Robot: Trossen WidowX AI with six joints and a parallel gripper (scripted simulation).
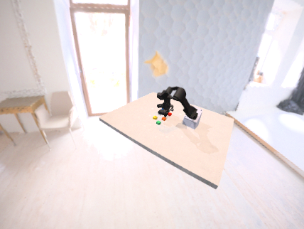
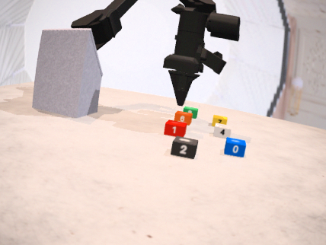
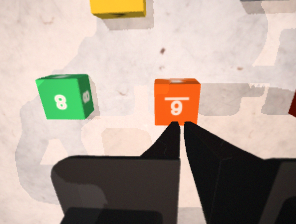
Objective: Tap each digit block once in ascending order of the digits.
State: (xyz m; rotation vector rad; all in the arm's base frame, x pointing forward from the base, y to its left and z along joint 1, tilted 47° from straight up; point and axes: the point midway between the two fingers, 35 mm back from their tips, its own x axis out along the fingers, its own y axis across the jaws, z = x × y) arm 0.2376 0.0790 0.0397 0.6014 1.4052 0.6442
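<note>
Jaws: gripper (image 3: 180, 123) pressed together, nothing pinched — tips poised above the orange block (image 3: 177, 101), marked 6.
Hidden: yellow block (image 3: 118, 7) cut off in wrist view; red block (image 2: 175, 128), marked 1, barely seen there.
Legible: green block (image 3: 64, 96) — 8.
Blocks: clustered on the tabletop (image 2: 95, 182).

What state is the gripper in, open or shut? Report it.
Shut, holding nothing: the black gripper has its fingertips nearly touching, hanging above the orange numbered block.
</note>
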